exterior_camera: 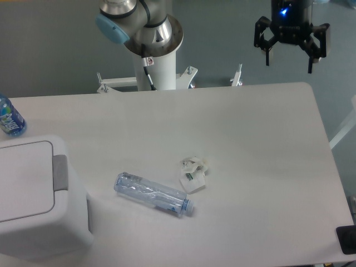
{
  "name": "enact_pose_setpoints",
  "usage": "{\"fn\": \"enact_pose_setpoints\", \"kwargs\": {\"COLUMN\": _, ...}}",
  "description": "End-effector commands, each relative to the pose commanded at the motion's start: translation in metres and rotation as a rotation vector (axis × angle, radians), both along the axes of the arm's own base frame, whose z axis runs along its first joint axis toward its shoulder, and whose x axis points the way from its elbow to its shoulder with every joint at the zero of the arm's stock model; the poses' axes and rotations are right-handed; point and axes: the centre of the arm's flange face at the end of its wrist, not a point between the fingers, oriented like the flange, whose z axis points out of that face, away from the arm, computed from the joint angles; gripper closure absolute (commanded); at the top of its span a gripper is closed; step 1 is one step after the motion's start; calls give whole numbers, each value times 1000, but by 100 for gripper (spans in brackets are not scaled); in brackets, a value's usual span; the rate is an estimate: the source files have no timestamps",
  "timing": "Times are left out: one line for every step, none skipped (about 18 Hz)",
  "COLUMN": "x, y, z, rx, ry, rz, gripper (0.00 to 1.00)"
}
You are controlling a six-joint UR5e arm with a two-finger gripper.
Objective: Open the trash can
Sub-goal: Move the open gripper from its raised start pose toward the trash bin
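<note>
your pincer (289, 62) hangs spread and empty, well apart from the trash can (39, 194). nothing started, i judge; next, bring it down onto the can's grey tab (60, 172).

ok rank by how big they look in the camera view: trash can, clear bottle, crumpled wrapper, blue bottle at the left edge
1. trash can, cut off by the frame
2. clear bottle
3. blue bottle and crumpled wrapper: look alike; the blue bottle is partly cropped and farther away, so unranked

no readable text anywhere; blue bottle (10, 118) label at the bench's left edge, clear crushed bottle (154, 194) label and crumpled wrapper (193, 173) print all too blurred to read
</note>
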Motion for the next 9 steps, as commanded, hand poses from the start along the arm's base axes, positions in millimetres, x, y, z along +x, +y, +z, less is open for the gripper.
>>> {"fn": "enact_pose_setpoints", "kwargs": {"x": 0, "y": 0, "z": 0, "rx": 0, "ry": 0, "rz": 0, "gripper": 0}}
{"fn": "enact_pose_setpoints", "kwargs": {"x": 0, "y": 0, "z": -2, "rx": -1, "ry": -3, "rz": 0, "gripper": 0}}
{"fn": "enact_pose_setpoints", "kwargs": {"x": 0, "y": 1, "z": -1, "rx": 0, "ry": -2, "rz": 0, "gripper": 0}}
{"fn": "enact_pose_setpoints", "kwargs": {"x": 0, "y": 1, "z": 0, "rx": 0, "ry": 0, "rz": 0, "gripper": 0}}
{"fn": "enact_pose_setpoints", "kwargs": {"x": 0, "y": 1, "z": 0, "rx": 1, "ry": -1, "rz": 1, "gripper": 0}}
{"fn": "enact_pose_setpoints", "kwargs": {"x": 0, "y": 2, "z": 2, "rx": 6, "ry": 0, "rz": 13, "gripper": 0}}
{"fn": "enact_pose_setpoints", "kwargs": {"x": 0, "y": 2, "z": 2, "rx": 16, "ry": -5, "rz": 42, "gripper": 0}}
{"fn": "enact_pose_setpoints", "kwargs": {"x": 0, "y": 3, "z": 2, "rx": 33, "ry": -16, "rz": 83, "gripper": 0}}
{"fn": "enact_pose_setpoints", "kwargs": {"x": 2, "y": 8, "z": 2, "rx": 55, "ry": -28, "rz": 133, "gripper": 0}}
